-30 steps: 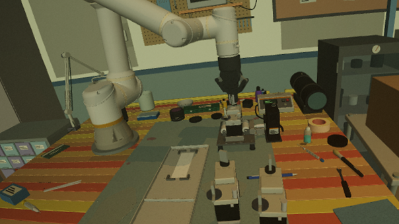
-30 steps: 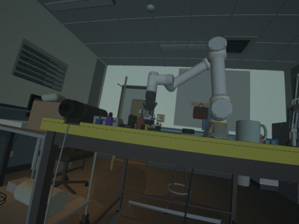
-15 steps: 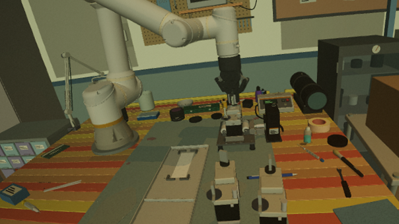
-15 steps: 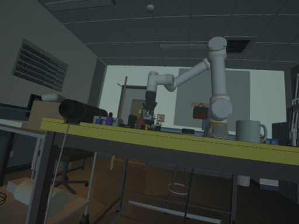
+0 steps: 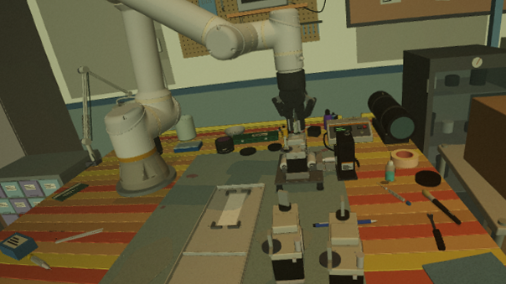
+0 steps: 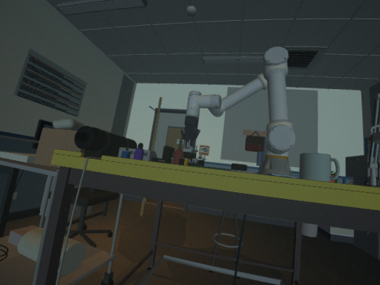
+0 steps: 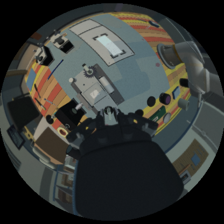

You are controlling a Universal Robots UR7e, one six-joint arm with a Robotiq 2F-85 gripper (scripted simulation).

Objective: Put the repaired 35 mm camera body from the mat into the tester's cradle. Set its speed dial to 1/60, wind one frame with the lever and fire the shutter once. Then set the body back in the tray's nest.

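Observation:
The camera body (image 5: 297,153) sits in the tester's cradle (image 5: 298,176) at the middle of the bench, on the grey mat. My gripper (image 5: 296,126) hangs straight down over the far end of the body's top. Its fingers are open and hold nothing. In the wrist camera the body's top (image 7: 93,93) shows a toothed dial (image 7: 88,72) and a knob at its far end. The tray (image 5: 227,218) with its pale nest lies on the mat, left of the cradle and nearer the front edge.
Two other camera bodies (image 5: 286,247) (image 5: 344,255) stand on the mat in front of the cradle. A black sensor block (image 5: 345,155) stands right of the cradle. A tape roll (image 5: 404,158), bottle, pens and brushes lie to the right. The arm's base (image 5: 140,154) is left.

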